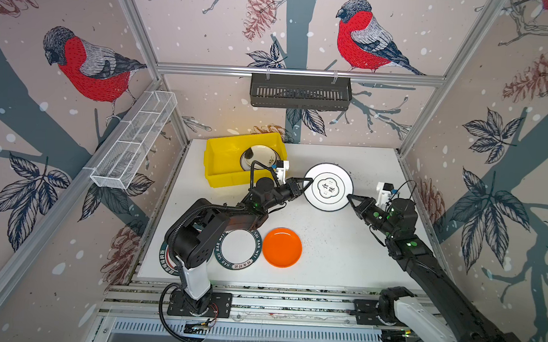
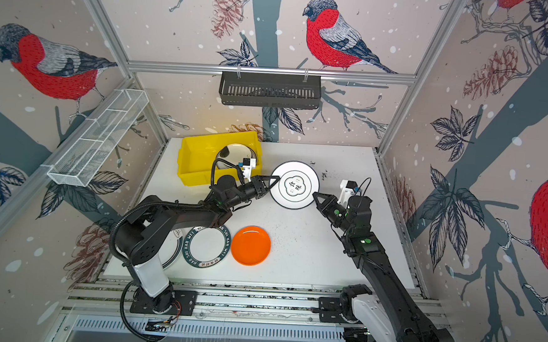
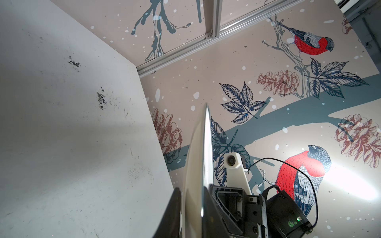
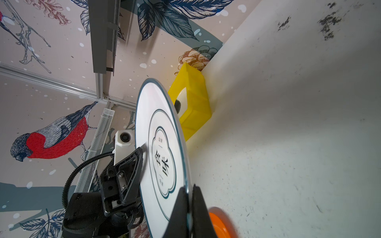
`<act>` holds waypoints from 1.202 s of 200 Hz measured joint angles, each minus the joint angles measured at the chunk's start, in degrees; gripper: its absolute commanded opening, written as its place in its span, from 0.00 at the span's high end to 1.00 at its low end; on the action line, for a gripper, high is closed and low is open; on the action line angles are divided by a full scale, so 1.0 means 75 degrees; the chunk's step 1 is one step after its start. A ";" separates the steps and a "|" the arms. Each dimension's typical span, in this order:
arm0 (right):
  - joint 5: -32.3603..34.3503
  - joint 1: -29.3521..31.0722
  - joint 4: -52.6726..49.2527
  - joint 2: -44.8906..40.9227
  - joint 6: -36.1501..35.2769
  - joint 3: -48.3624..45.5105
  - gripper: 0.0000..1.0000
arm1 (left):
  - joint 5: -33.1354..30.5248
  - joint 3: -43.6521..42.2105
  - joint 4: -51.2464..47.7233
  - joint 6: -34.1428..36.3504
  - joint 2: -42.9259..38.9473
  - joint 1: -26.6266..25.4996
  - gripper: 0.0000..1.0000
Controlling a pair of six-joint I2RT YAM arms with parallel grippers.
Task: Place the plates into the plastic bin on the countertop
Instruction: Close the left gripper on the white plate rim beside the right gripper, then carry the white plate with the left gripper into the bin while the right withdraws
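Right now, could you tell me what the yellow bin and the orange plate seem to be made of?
Yellow bin: likely moulded plastic, opaque, slightly glossy, with a rolled rim. Orange plate: probably melamine or plastic; uniform colour, soft sheen.

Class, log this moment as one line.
left gripper: closing on white plate | right gripper: shut on same plate | bin: cream plate inside | orange plate: on table

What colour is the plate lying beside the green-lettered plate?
The plate is plain orange, clearest in a top view.
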 measured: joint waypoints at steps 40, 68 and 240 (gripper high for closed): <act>0.0035 0.0157 0.0160 0.0085 -0.0344 0.0166 0.93 | -0.0251 0.0058 -0.0297 0.0146 0.0038 0.0000 1.00; 0.0032 0.0213 0.0102 -0.0026 -0.0367 0.0187 0.57 | -0.0140 0.0099 -0.0315 0.0137 0.0029 0.0000 1.00; 0.0825 0.0146 -0.1110 -0.1311 -0.1527 0.0099 0.16 | -0.1285 0.1609 -0.4080 0.3424 -0.0734 0.3681 1.00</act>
